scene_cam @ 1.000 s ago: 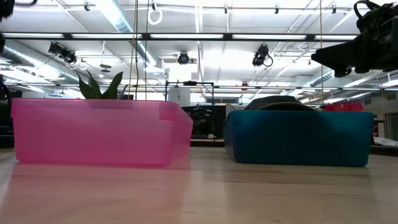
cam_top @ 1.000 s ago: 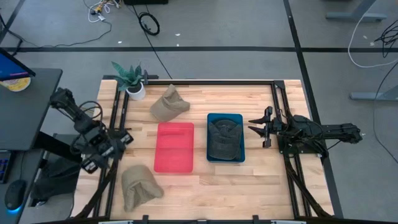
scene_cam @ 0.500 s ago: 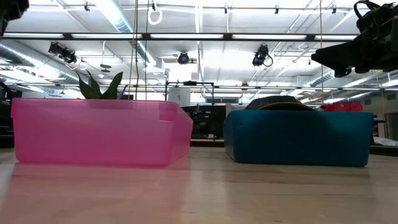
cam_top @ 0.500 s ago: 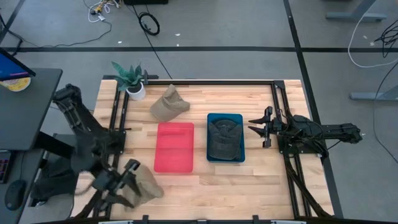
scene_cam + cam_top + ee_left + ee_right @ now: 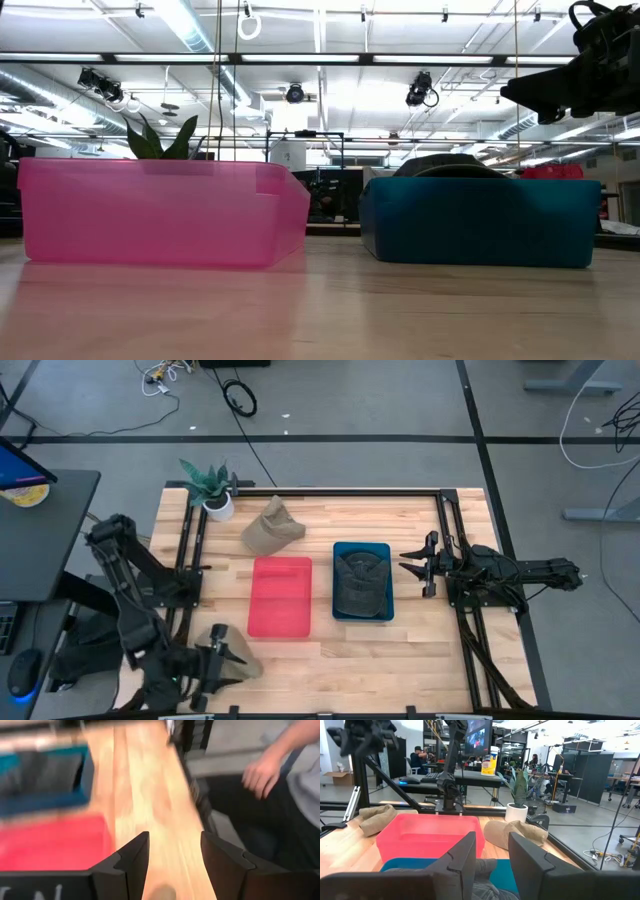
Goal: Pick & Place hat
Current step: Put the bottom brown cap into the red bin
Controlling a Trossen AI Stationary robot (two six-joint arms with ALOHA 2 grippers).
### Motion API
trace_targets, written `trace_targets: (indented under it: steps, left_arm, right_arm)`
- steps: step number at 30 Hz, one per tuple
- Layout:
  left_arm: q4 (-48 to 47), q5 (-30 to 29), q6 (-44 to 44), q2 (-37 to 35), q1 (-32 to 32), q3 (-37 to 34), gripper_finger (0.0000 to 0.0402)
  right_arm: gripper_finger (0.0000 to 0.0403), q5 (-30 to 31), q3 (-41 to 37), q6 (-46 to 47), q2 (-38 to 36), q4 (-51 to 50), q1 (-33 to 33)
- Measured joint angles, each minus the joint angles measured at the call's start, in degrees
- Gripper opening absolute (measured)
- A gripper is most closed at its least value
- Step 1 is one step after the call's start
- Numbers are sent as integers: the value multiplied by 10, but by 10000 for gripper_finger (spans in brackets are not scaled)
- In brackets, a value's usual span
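Overhead view of the bench (image 5: pixel 400 650). The left claw (image 5: pixel 215 665) is hanging over the bench's 7 o'clock corner, directly above a tan hat (image 5: pixel 232 660) lying there; its fingers (image 5: pixel 132 857) are standing partly open and gripping nothing, and whether they are touching the hat cannot be told. A second tan hat (image 5: pixel 270 530) is lying at 11 o'clock, beside a potted plant (image 5: pixel 212 488). A red bin (image 5: pixel 281 596) is sitting at centre, with a blue bin (image 5: pixel 362 580) just beside it at 3 o'clock; a dark hat (image 5: pixel 360 582) is lying inside the blue bin. The right claw (image 5: pixel 418 567) is waiting at the bench's 3 o'clock side, near the blue bin, partly open and holding nothing. A person's hand (image 5: pixel 260 772) is showing beyond the bench edge.
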Motion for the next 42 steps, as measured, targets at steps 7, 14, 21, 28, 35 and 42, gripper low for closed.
trace_targets:
  steps: [7, 14, 21, 28, 35, 42]
  left_arm:
    - [-88, 96, -172, 46, 28, 2, 183]
    - [-191, 171, -374, 84, 54, 2, 175]
    - [-231, 308, -550, 143, 52, 2, 153]
    - [-255, 402, -588, 185, 49, 2, 135]
    - [-250, 419, -598, 189, 64, 2, 131]
    - [-254, 440, -584, 186, 82, 2, 131]
  right_arm:
    - [118, 0, 0, 0, 0, 0, 0]
    - [118, 0, 0, 0, 0, 0, 0]
    - [118, 0, 0, 0, 0, 0, 0]
    - [118, 0, 0, 0, 0, 0, 0]
    - [118, 0, 0, 0, 0, 0, 0]
    - [118, 0, 0, 0, 0, 0, 0]
